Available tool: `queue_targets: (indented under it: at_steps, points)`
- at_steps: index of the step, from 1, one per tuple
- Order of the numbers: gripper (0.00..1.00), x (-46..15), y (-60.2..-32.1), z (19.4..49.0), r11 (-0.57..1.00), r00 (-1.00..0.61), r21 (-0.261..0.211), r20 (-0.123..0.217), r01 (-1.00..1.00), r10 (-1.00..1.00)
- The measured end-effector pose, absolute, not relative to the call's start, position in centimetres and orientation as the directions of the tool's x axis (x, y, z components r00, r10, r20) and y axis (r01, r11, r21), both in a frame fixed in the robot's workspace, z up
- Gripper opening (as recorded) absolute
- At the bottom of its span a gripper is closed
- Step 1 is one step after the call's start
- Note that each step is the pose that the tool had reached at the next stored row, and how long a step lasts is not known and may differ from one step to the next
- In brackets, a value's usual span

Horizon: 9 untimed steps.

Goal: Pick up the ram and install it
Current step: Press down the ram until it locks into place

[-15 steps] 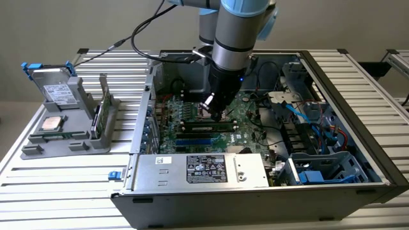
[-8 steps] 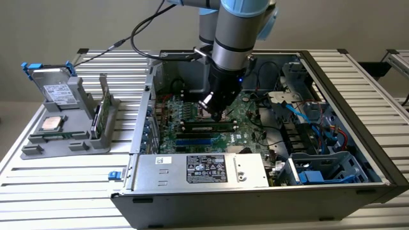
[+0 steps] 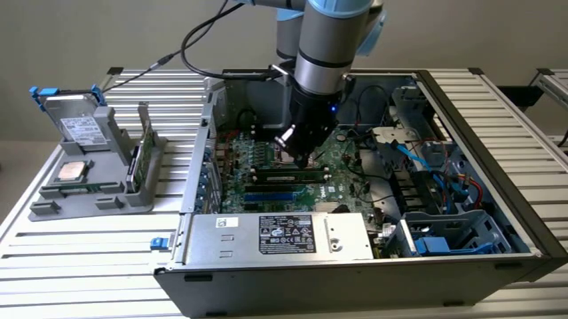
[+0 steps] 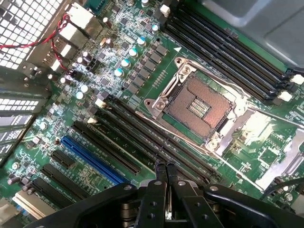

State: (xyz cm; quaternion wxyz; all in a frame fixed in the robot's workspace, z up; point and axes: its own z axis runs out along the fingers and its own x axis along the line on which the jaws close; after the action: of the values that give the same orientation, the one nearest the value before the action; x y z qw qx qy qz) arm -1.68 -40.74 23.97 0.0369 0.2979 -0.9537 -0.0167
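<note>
The gripper (image 3: 304, 159) stands with its fingers pinched together, empty, low inside the open computer case (image 3: 497, 119) over the motherboard (image 4: 142, 71). Its tips rest at the ram (image 3: 286, 177), which lies along a slot near the board's middle. To seat it well, I judge, pressure should go straight down (never sideways), evenly along the stick.
</note>
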Motion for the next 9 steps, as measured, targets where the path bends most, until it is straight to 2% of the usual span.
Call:
queue_targets:
  at_steps: [9]
  points:
    - [0.10,-1.67,-40.74,24.32,0.856,-0.852,0.017,0.084,-0.517,-0.517]
